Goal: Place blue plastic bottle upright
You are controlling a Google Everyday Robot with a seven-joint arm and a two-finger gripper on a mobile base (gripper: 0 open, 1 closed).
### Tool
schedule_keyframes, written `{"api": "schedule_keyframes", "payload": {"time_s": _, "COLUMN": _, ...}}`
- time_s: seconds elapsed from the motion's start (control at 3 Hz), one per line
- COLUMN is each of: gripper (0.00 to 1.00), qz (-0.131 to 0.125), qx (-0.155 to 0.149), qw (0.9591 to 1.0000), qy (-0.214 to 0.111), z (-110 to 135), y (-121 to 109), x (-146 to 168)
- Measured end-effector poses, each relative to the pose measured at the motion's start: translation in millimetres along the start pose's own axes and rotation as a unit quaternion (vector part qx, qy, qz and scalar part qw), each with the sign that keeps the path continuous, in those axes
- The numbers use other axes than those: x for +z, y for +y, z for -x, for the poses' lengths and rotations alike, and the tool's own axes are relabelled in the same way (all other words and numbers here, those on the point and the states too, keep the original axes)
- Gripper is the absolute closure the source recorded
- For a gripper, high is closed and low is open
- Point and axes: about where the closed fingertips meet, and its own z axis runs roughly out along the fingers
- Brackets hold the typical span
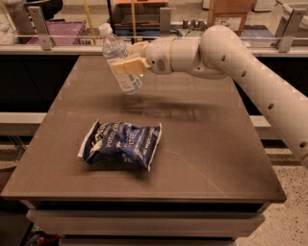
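Jaws pinch the tilted blue plastic bottle (114, 48) at mid-label above the far side of the bench (216, 144); light, thin-walled, probably slippery, it suits this mid-body hold.

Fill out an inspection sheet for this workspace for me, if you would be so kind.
Surface: brown table, flat top.
Job's things: blue plastic bottle held in the air above the table's far part, tilted, cap up-left.
Clutter: dark blue chip bag lying near the table's front left.
Grippers: gripper shut on the bottle's middle.
Cables: nothing seen.
Surroundings: purple bin and cardboard box behind the table.
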Motion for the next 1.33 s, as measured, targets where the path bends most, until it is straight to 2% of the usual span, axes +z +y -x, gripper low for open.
{"api": "schedule_keyframes", "payload": {"time_s": 0.67, "gripper": 1.00, "qz": -0.001, "qx": 0.017, "qw": 0.9994, "qy": -0.029, "z": -25.6, "y": 3.6, "x": -0.8}}
{"api": "schedule_keyframes", "payload": {"time_s": 1.0, "gripper": 0.83, "qz": 0.001, "qx": 0.017, "qw": 0.9994, "qy": -0.029, "z": -24.9, "y": 5.0, "x": 1.3}}
{"api": "schedule_keyframes", "payload": {"time_s": 1.33, "gripper": 0.60, "qz": 0.003, "qx": 0.017, "qw": 0.9994, "qy": -0.030, "z": -24.3, "y": 6.6, "x": 3.6}}
